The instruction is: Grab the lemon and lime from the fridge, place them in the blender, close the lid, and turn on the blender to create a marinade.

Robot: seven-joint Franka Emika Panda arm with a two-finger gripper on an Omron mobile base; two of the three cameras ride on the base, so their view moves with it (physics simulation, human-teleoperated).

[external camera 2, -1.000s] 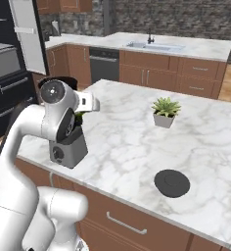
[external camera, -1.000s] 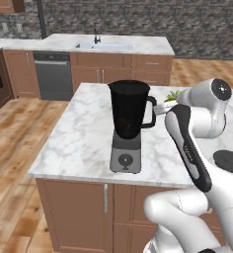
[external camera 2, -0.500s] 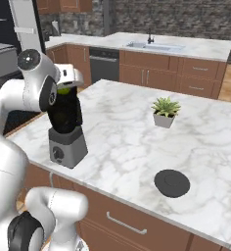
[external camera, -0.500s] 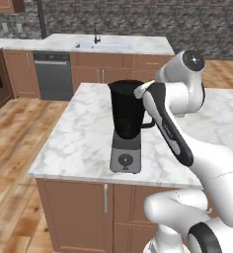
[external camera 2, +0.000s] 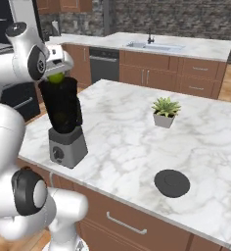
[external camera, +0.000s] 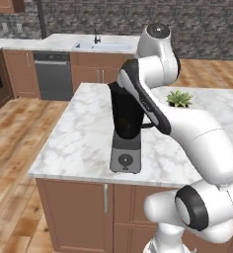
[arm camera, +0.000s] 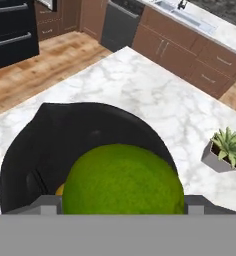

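The lime, a bright green ball, sits between my gripper's fingers, which are shut on it. It hangs just over the open mouth of the black blender jar. In the right base view the lime shows at the jar's rim under my gripper. A sliver of the orange-yellow lemon shows down inside the jar. The blender stands on its grey base near the island's front left. The dark round lid lies flat on the counter, far right of the blender. The fridge is partly in view.
A small potted plant stands mid-island, behind and right of the blender; it also shows as the plant. The marble island counter drops to wood floor at left. A back counter with a sink lies beyond.
My arm has swung left from the island's right side to above the blender jar, carrying the lime with it. The blender, lid and plant have stayed put.
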